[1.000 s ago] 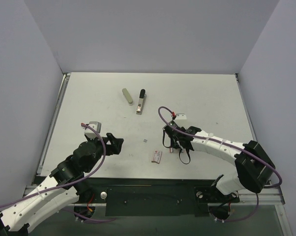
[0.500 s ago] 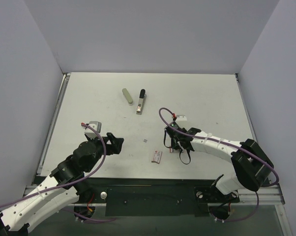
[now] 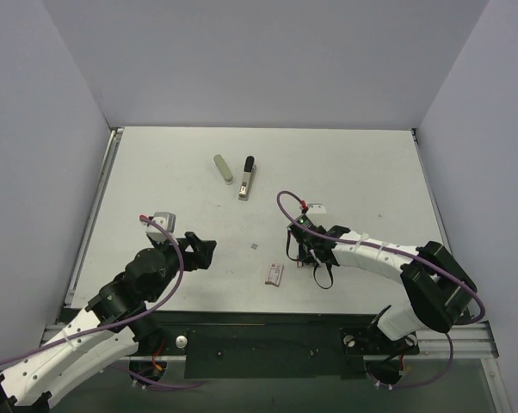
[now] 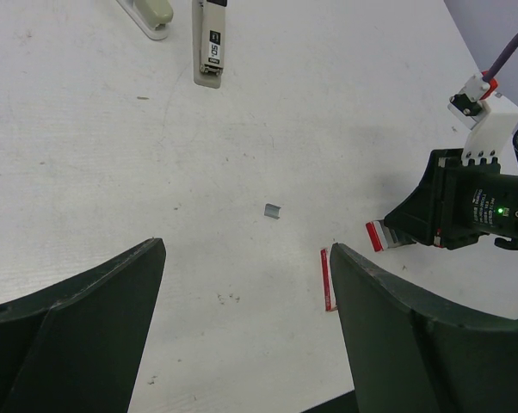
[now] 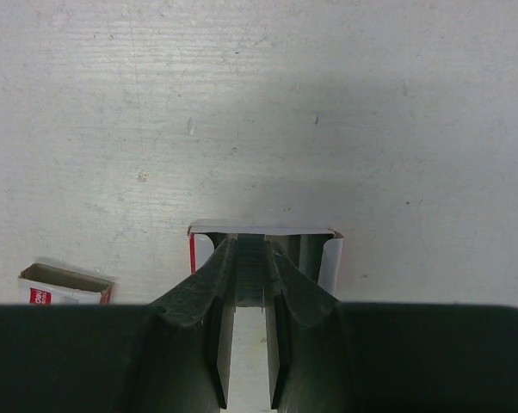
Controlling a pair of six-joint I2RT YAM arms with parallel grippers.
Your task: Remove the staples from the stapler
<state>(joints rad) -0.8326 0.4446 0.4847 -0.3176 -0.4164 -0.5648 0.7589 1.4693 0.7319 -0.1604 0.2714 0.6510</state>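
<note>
The stapler (image 3: 246,178) lies at the far middle of the table, black top arm over a silvery base; it also shows in the left wrist view (image 4: 212,43). My right gripper (image 3: 301,255) reaches down into an open white and red staple box (image 5: 332,262). Its fingers (image 5: 216,275) are shut on a grey strip of staples (image 5: 250,274) inside the box. My left gripper (image 4: 246,327) is open and empty, well above the table at the near left (image 3: 199,252), far from the stapler.
An olive-grey rounded bar (image 3: 223,168) lies just left of the stapler. A small loose bit of staples (image 3: 255,246) lies mid-table. The box's red and white sleeve (image 3: 274,274) lies between the two grippers, also in the right wrist view (image 5: 65,286).
Both arms have shifted only very slightly. Nothing on the table has moved.
</note>
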